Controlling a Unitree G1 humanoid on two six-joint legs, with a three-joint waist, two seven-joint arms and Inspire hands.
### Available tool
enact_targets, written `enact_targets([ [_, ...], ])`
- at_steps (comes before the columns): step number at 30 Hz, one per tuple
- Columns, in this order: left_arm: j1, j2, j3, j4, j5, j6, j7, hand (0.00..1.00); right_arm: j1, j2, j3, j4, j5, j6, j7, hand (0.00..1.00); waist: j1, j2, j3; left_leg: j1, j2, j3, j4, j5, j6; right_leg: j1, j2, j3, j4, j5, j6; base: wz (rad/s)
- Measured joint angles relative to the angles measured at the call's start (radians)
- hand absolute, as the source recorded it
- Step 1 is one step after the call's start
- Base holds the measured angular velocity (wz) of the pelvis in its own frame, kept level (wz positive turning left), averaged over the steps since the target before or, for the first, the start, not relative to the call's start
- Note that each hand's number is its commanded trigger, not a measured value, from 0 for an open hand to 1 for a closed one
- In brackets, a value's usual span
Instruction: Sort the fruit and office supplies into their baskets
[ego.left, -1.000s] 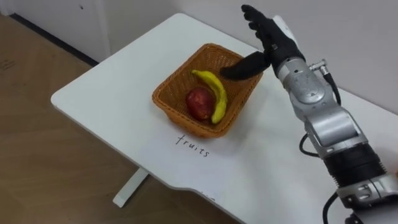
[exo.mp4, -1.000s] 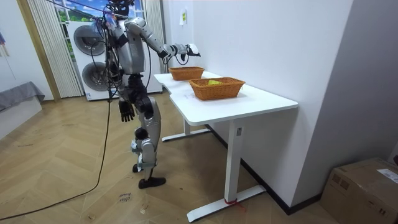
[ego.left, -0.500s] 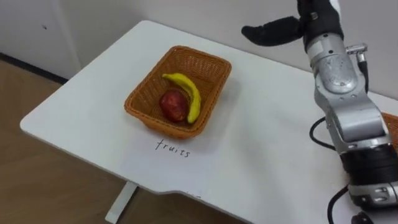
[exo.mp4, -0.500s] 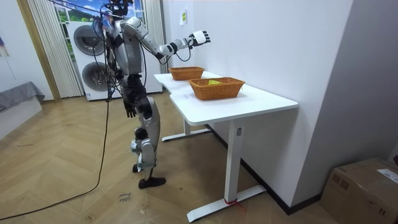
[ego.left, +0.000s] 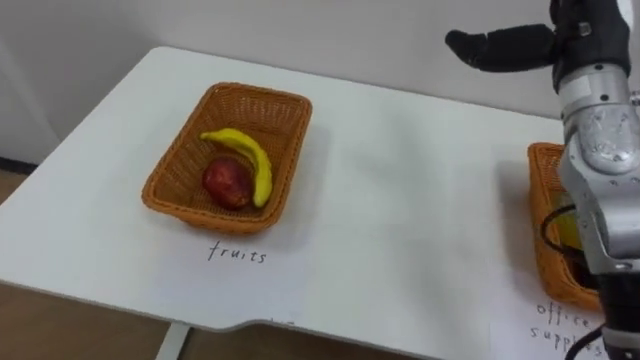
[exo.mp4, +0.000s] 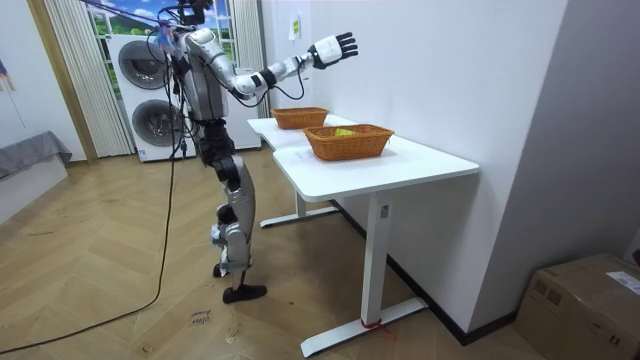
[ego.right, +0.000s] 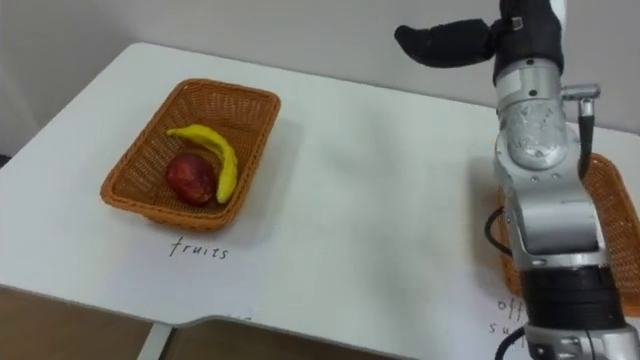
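Now the right hand (ego.left: 515, 46) hangs high in the air, well to the right of the fruit basket (ego.left: 260, 93) and farther toward the wall. In the room view its fingers (exo.mp4: 345, 42) are spread wide and hold nothing. Inside the fruit basket a banana (ego.left: 247, 160) curves round a red apple (ego.left: 228, 182), touching it. A handwritten label (ego.left: 237, 254) lies on the white table (ego.left: 400, 200) just in front of that basket. Well to its right, partly behind the forearm, stands a second basket (ego.left: 540, 215) holding something yellow that cannot be made out. The robot stands at the table's long side.
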Motion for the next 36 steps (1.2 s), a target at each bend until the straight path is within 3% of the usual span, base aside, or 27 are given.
enact_targets([
  [7,0.01,0.005,0.003,-0.008,-0.007,-0.037,0.005,0.0,0.038,-0.001,-0.105,-0.024,-0.002,-0.003,-0.083,0.0,-0.034,-0.014,-0.0034,0.011,0.012,0.042,-0.013,-0.003,-0.004,-0.015,0.015,0.046,0.0,0.007,-0.004,-0.19],
  [15,0.037,0.002,0.004,0.004,-0.081,-0.068,0.031,0.0,0.15,-0.001,-0.19,-0.08,0.024,-0.037,-0.124,0.0,-0.079,-0.004,0.0048,0.028,0.019,0.072,-0.018,-0.012,-0.005,-0.015,0.025,0.084,0.001,0.009,-0.006,-0.15],
  [21,0.06,-0.009,0.041,0.002,-0.107,-0.09,0.038,0.0,0.212,-0.005,-0.306,-0.111,0.141,-0.054,-0.199,0.0,-0.109,0.0,0.0044,0.029,0.031,0.095,-0.016,-0.019,-0.011,-0.019,0.034,0.091,-0.002,0.011,-0.008,-0.08],
  [23,0.064,-0.015,0.052,0.003,-0.106,-0.09,0.052,0.0,0.249,-0.006,-0.332,-0.114,0.205,-0.08,-0.233,0.0,-0.113,0.001,0.0041,0.03,0.033,0.098,-0.017,-0.019,-0.013,-0.018,0.038,0.097,-0.003,0.011,-0.009,-0.06],
  [32,0.081,-0.028,0.077,0.015,-0.107,-0.09,0.07,0.0,0.449,-0.005,-0.393,-0.078,0.31,-0.084,-0.384,0.0,-0.126,-0.004,0.0075,0.035,0.03,0.121,-0.027,-0.02,-0.014,-0.02,0.042,0.115,-0.018,0.009,-0.012,-0.06],
  [36,0.089,-0.028,0.079,0.014,-0.106,-0.09,0.074,0.0,0.515,0.023,-0.437,-0.024,0.381,-0.102,-0.451,0.0,-0.143,0.004,0.0044,0.042,0.031,0.121,-0.029,-0.023,-0.016,-0.012,0.044,0.114,-0.021,0.007,-0.013,0.0],
])
